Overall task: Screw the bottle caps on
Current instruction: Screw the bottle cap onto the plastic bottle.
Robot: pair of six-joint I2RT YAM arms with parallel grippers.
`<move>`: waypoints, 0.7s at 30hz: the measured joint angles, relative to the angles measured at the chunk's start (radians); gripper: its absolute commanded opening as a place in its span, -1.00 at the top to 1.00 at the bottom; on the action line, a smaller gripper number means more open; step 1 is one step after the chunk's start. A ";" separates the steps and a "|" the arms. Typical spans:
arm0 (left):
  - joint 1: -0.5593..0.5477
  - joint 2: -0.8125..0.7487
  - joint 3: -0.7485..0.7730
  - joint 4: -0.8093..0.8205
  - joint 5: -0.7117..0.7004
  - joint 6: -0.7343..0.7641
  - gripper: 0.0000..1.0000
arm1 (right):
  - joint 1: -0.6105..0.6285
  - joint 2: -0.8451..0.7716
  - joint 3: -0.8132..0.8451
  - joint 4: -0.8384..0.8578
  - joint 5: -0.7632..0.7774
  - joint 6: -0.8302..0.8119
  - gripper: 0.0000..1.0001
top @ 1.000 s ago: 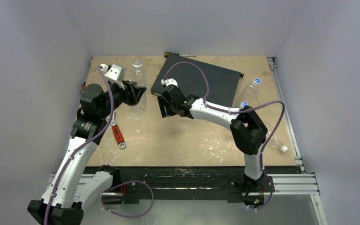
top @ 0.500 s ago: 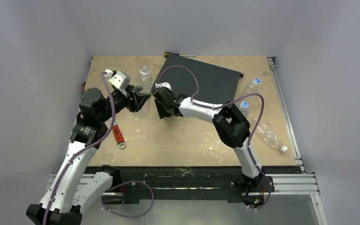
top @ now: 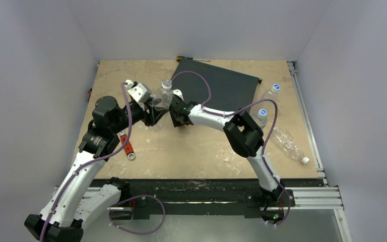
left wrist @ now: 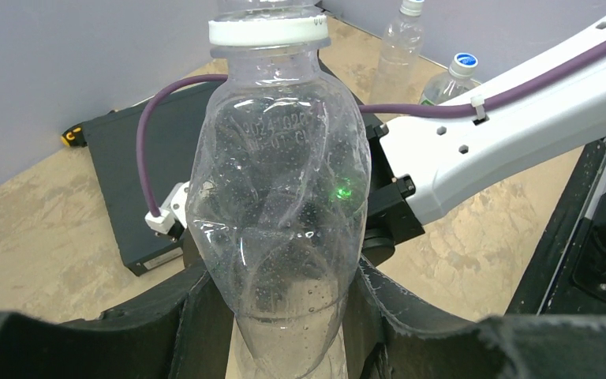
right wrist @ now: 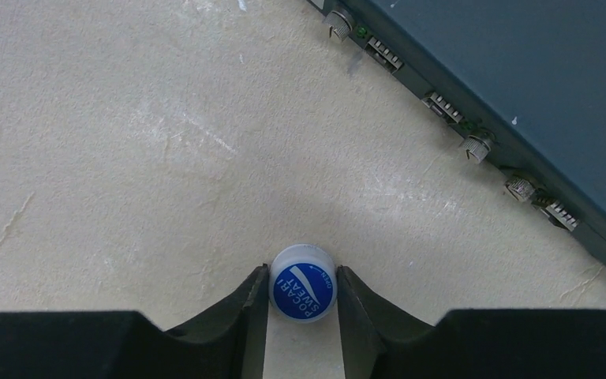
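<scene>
A pale wooden table (top: 206, 151) fills the overhead view, with a flat black box (top: 221, 85) at upper centre. Just left of the box, the left gripper (top: 154, 107) clamps the lower body of a clear bottle (left wrist: 280, 205), its neck toward the top of the frame. Other bottles (top: 271, 94) sit near the right edge. A red-handled wrench (top: 126, 145) lies at lower left. At the lower centre of the right wrist view, the right gripper (right wrist: 303, 286) pinches a blue bottle cap (right wrist: 303, 290) resting on the table.
</scene>
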 measured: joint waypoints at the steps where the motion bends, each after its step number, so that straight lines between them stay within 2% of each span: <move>1: -0.006 0.001 -0.002 -0.002 -0.002 0.010 0.24 | 0.000 0.000 0.000 -0.001 -0.001 0.000 0.53; 5: -0.042 0.001 -0.019 -0.005 -0.014 0.042 0.23 | 0.000 0.000 0.004 -0.012 -0.005 0.003 0.76; 10: -0.093 0.001 -0.059 -0.006 -0.013 0.074 0.25 | -0.014 -0.072 -0.042 -0.040 -0.040 0.003 0.85; 16: -0.127 -0.008 -0.114 0.003 0.010 0.105 0.29 | -0.079 -0.403 -0.176 -0.066 -0.143 0.003 0.86; 21: -0.137 -0.031 -0.156 0.022 0.058 0.128 0.31 | -0.200 -0.747 -0.306 -0.049 -0.307 0.007 0.85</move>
